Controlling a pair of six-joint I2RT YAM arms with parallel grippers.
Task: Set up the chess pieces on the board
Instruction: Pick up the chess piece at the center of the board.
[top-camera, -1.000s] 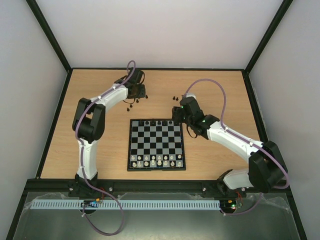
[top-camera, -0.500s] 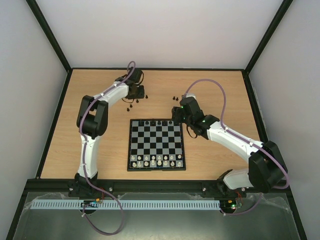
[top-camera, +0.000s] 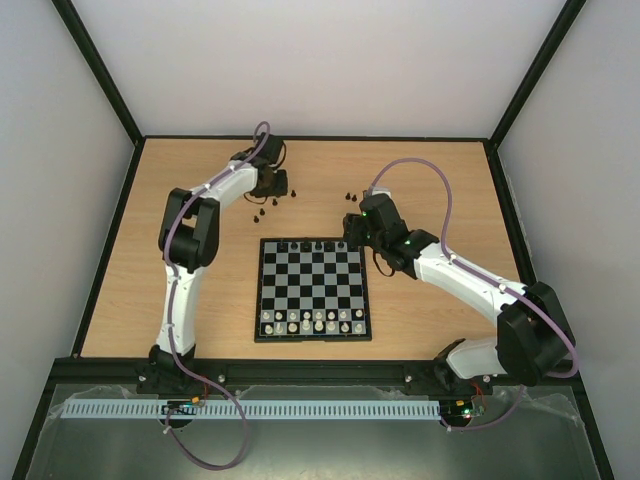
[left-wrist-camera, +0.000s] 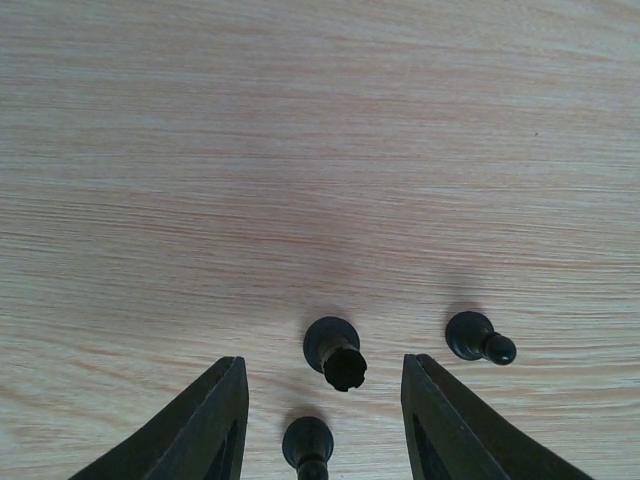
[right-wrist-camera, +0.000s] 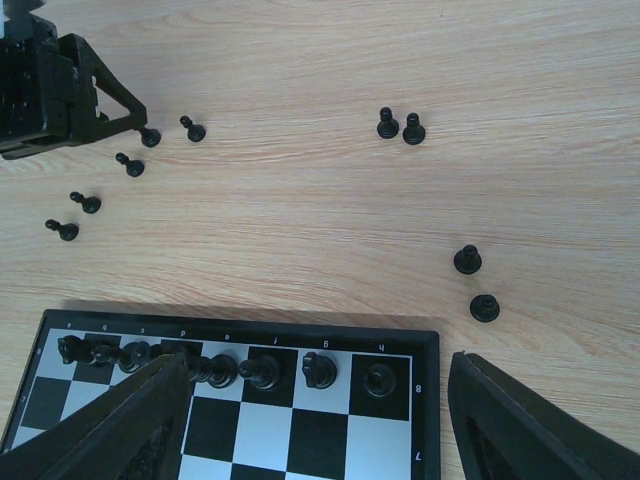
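Observation:
The board (top-camera: 258, 292) lies mid-table with several black chess pieces (top-camera: 310, 245) along its far row and pale pieces on its near row. My left gripper (top-camera: 277, 189) is open, low over loose black pieces beyond the board's far left corner. In the left wrist view a black rook (left-wrist-camera: 337, 352) stands between its fingers (left-wrist-camera: 215, 420), untouched, with a pawn (left-wrist-camera: 308, 443) nearer and another pawn (left-wrist-camera: 478, 338) to the right. My right gripper (right-wrist-camera: 320, 400) is open and empty above the board's far right corner (right-wrist-camera: 425, 345).
Two black pawns (right-wrist-camera: 400, 127) stand together on the bare wood beyond the board, and two more (right-wrist-camera: 475, 283) near its far right corner. Several pawns (right-wrist-camera: 86, 203) lie scattered by the left gripper (right-wrist-camera: 60, 95). Black-framed walls bound the table.
The left arm's elbow has swung right and forward, and its gripper has crept slightly left over the loose pieces. The right arm has not moved.

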